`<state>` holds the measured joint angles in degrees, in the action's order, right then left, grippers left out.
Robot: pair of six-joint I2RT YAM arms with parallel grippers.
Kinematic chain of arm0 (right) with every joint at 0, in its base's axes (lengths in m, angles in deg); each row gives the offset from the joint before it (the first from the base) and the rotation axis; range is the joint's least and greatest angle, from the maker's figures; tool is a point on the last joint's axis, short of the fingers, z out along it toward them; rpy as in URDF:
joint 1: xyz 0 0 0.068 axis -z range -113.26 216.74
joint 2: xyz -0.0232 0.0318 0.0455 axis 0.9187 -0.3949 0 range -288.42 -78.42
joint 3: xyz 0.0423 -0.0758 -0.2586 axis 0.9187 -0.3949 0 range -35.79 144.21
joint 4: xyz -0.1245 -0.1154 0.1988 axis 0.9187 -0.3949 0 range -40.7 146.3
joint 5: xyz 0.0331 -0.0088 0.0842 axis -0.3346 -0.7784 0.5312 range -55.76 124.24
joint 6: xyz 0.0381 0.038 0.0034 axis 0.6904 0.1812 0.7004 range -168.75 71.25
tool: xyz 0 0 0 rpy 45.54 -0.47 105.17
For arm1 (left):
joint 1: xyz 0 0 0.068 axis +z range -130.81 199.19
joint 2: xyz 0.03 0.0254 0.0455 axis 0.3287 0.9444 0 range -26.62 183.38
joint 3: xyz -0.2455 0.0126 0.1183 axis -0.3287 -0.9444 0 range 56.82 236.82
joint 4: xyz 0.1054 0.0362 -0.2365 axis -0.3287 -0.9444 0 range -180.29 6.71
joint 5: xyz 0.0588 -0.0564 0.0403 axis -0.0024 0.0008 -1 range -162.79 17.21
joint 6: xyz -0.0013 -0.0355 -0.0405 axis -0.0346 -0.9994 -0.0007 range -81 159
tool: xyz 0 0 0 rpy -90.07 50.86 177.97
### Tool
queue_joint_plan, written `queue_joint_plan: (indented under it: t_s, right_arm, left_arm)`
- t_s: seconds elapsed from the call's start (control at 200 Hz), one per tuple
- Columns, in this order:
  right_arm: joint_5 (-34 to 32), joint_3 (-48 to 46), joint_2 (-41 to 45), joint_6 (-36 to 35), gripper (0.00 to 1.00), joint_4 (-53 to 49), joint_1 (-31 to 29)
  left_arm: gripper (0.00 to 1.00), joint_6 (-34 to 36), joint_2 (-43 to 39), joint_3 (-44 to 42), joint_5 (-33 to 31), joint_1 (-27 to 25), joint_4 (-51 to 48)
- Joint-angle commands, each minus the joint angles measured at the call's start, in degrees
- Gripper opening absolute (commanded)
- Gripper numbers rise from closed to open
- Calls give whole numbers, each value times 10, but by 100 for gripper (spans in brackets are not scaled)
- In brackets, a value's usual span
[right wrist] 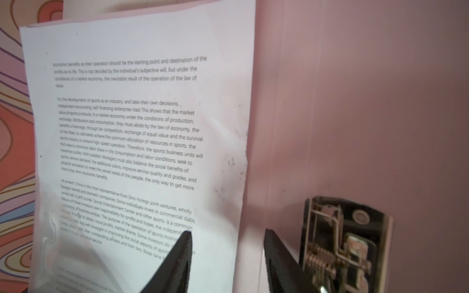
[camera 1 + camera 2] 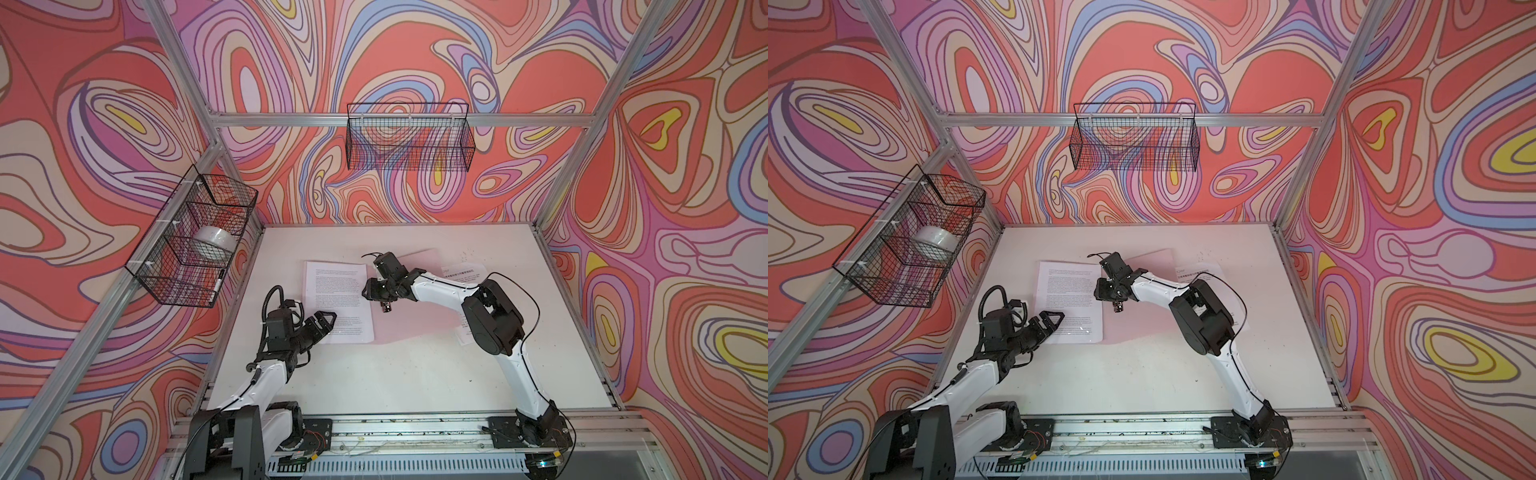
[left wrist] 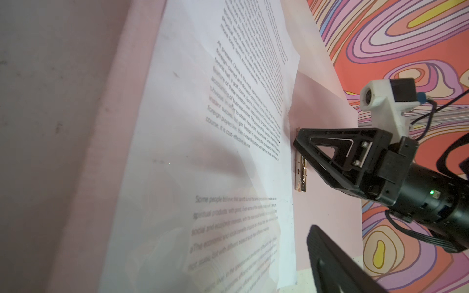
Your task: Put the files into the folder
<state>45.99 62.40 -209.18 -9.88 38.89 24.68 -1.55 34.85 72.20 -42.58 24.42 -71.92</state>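
Files (image 2: pixel 337 299) flat on left leaf of open folder (image 2: pixel 419 326). Right wrist view alone shows right gripper (image 1: pixel 227 230) half-parted, empty, astride their edge beside clip (image 1: pixel 340 243). In both top views left gripper (image 2: pixel 328 322) stands wide, empty, at their near corner; its wrist view catches one finger only.

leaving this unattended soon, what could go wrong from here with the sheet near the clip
1. The sheet has its edge beside the metal clip, apparently not under it, between the open jaws of the right tool; a sideways move could crumple it.
2. The left tool sits at the sheet's near corner and could nudge it off the folder.
3. Under the right arm lie more sheets that it could sweep.
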Motion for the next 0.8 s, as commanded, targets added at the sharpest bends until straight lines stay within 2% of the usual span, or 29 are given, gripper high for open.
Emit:
queue_joint_plan:
  t_s: [0.0, 0.19, 0.791]
  right_arm:
    - [2, 9, -17, -2, 48, -1, 2]
    - [47, 15, -32, 17, 48, 18, 0]
    - [112, -34, -14, 52, 46, 109, -3]
  left_arm:
    - [86, 7, -3, 8, 5, -2, 0]
    - [85, 6, -1, 9, 6, -2, 1]
    - [85, 6, -1, 11, 7, -2, 1]
